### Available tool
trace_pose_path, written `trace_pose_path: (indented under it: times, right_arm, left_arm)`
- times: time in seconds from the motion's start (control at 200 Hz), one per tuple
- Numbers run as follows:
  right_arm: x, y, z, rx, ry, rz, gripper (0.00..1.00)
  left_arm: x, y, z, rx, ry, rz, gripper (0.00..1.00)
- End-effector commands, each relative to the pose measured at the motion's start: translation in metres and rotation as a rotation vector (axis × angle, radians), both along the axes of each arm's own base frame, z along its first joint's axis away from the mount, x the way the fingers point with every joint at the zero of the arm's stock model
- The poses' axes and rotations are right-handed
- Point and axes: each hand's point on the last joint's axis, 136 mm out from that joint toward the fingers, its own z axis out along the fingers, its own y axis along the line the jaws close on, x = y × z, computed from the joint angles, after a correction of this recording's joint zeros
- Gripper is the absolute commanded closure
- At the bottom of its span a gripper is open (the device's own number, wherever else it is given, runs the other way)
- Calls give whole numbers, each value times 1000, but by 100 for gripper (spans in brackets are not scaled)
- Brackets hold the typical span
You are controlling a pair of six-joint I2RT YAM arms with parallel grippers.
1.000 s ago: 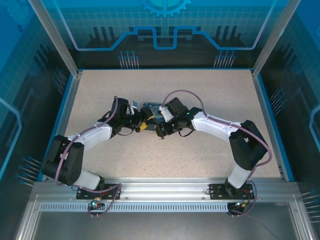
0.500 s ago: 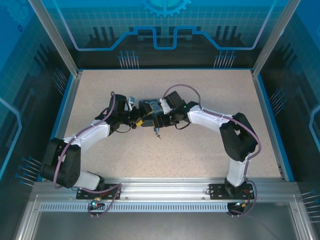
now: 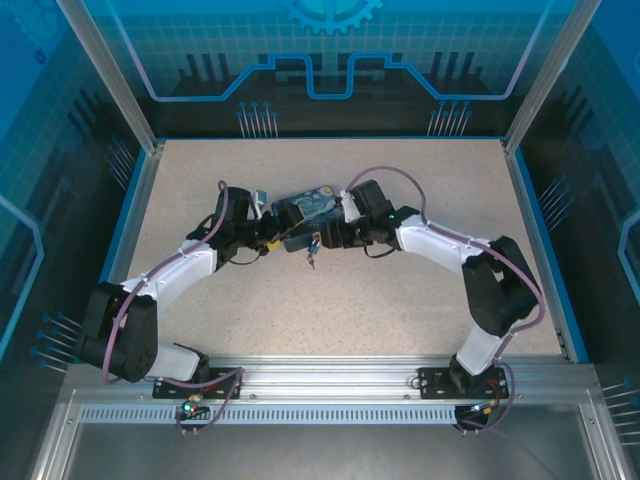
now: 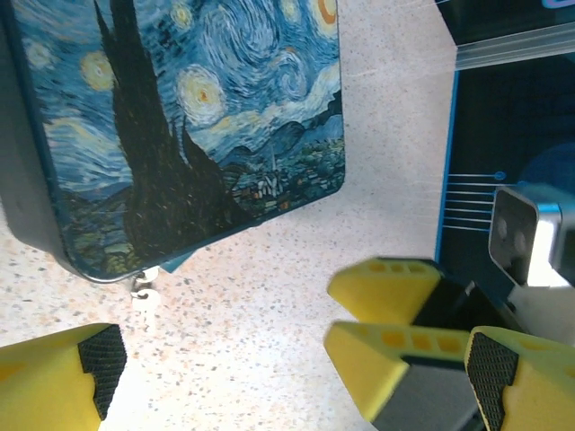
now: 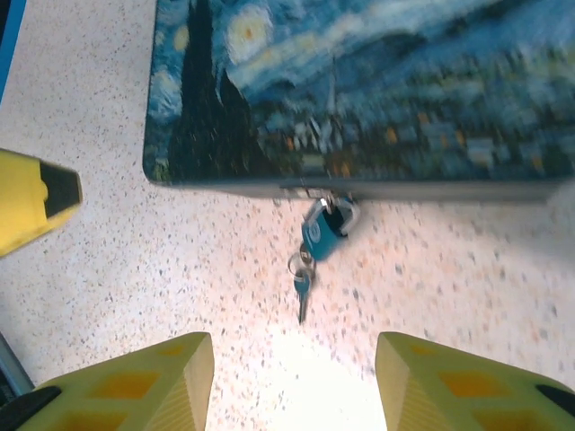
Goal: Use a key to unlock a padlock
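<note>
The small blue padlock [image 5: 322,232] hangs by its shackle from the front hasp of the painting-print box [image 5: 359,81]. The thin key [image 5: 302,292] lies on the table just below it, on a small ring. My right gripper [image 5: 292,382] is half open, its yellow fingers [image 5: 135,386] apart, short of the key and touching nothing. My left gripper [image 4: 296,364] is open and empty beside the box [image 4: 180,117]. A small pale bit of the padlock [image 4: 144,294] shows at the box edge. In the top view the padlock [image 3: 311,244] and key [image 3: 311,262] sit between the left gripper [image 3: 277,241] and the right gripper [image 3: 326,238].
The box [image 3: 310,208] lies tilted at the middle of the speckled table [image 3: 400,320]. One left finger [image 5: 27,202] shows at the left of the right wrist view. The right gripper's fingers [image 4: 386,296] stand close to the left gripper. Blue walls [image 3: 540,230] edge the table.
Both grippers have shifted a little beside the box. The box has turned slightly and shows more fully. The padlock and key, which the grippers hid a second ago, now lie in plain view.
</note>
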Motion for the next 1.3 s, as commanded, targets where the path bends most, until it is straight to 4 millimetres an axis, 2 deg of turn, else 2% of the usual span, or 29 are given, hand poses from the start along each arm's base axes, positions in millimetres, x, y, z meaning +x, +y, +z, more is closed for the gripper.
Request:
trace_pose_path:
  times: [0.0, 0.16, 0.175, 0.21, 0.325, 0.36, 0.665, 0.805, 1.296]
  right_arm:
    - [-4, -7, -4, 55, -1, -82, 48]
    - [-8, -4, -16, 147, 24, -170, 49]
    - [-12, -6, -24, 144, 38, -178, 49]
    - [-13, -5, -27, 161, 41, -200, 49]
    - [-14, 5, -39, 200, 47, -239, 50]
    - [-11, 10, -37, 223, 26, -246, 50]
    - [-7, 33, -69, 243, 25, -290, 59]
    - [-4, 36, -76, 231, 8, -307, 63]
    - [6, 49, -90, 202, 6, -295, 65]
  left_arm:
    - [10, 8, 19, 74, -73, 0, 1]
    - [18, 15, 21, 136, -83, 5, 1]
    - [19, 15, 22, 140, -85, 5, 1]
    - [21, 17, 22, 149, -87, 6, 1]
    - [29, 22, 20, 176, -82, 12, 1]
    - [32, 23, 19, 182, -81, 14, 1]
    - [51, 35, 19, 208, -82, 26, 1]
    - [58, 38, 19, 205, -82, 25, 1]
    - [65, 40, 14, 185, -67, 21, 1]
